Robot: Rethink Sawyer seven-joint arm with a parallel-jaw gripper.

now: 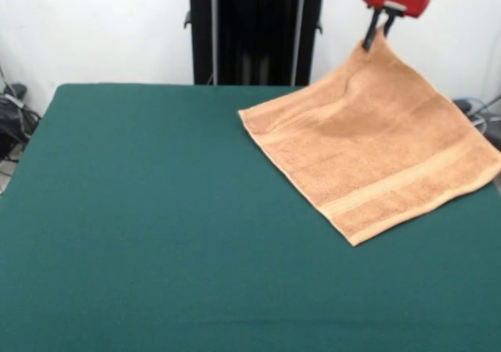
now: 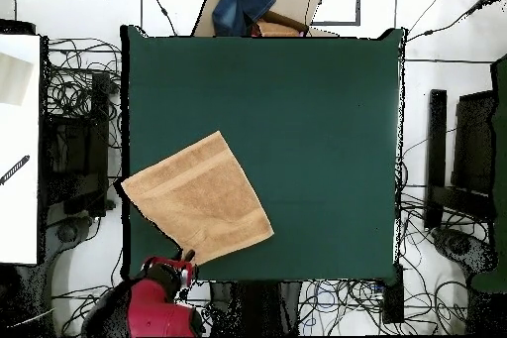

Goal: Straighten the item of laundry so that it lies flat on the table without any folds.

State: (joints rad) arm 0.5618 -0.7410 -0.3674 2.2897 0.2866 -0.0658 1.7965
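Hand (image 1: 379,34) pinches 1 raised corner of the terry towel (image 1: 376,152), which lies otherwise spread at the green surface (image 1: 156,227) edge; light, limp, drapes freely, best held by corners.

An orange-tan towel (image 2: 198,198) lies spread and turned at an angle near one corner of the green desk (image 2: 307,126), a woven band running across it near one end. One corner of the towel meets the red pincer (image 2: 186,255) at the desk's edge. Beyond the far edge sits a cardboard box (image 2: 287,7) with blue cloth (image 2: 243,2) on it. Cables (image 2: 74,76) trail over the floor around the desk.
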